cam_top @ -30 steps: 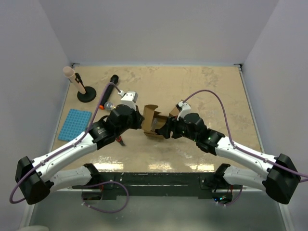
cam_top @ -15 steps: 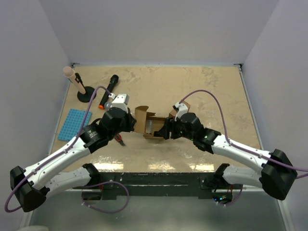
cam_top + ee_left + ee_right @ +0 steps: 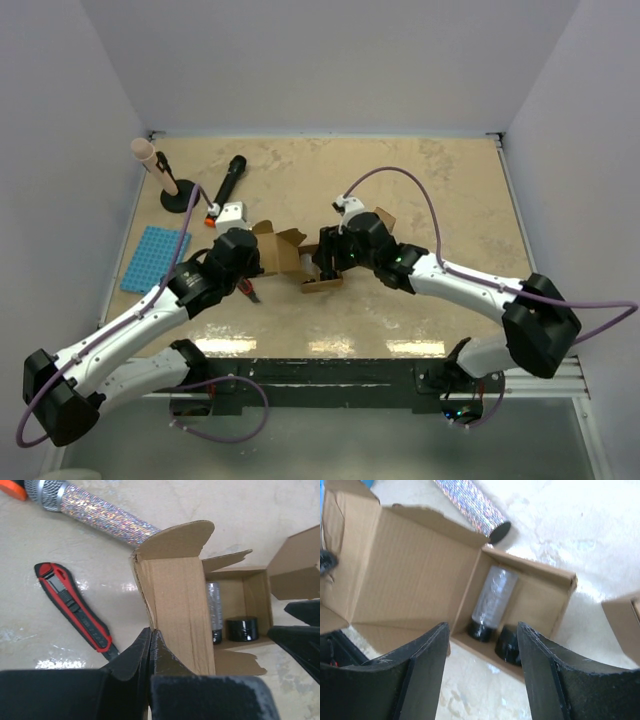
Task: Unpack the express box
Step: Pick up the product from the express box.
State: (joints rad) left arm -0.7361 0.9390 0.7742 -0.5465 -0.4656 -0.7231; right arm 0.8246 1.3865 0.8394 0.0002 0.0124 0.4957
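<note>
Two items sit inside the express box (image 3: 283, 248), which lies open on its side: a clear bottle (image 3: 492, 597) and, just beside it, a small black jar (image 3: 510, 645). The left gripper (image 3: 151, 635) is clamped on the box's opened lid flap, holding it back. The right gripper (image 3: 482, 630), jaws spread and empty, hovers at the box's mouth. Emptying the box appears to be the step in hand; next, the right gripper likely must reach in and close on the bottle.
</note>
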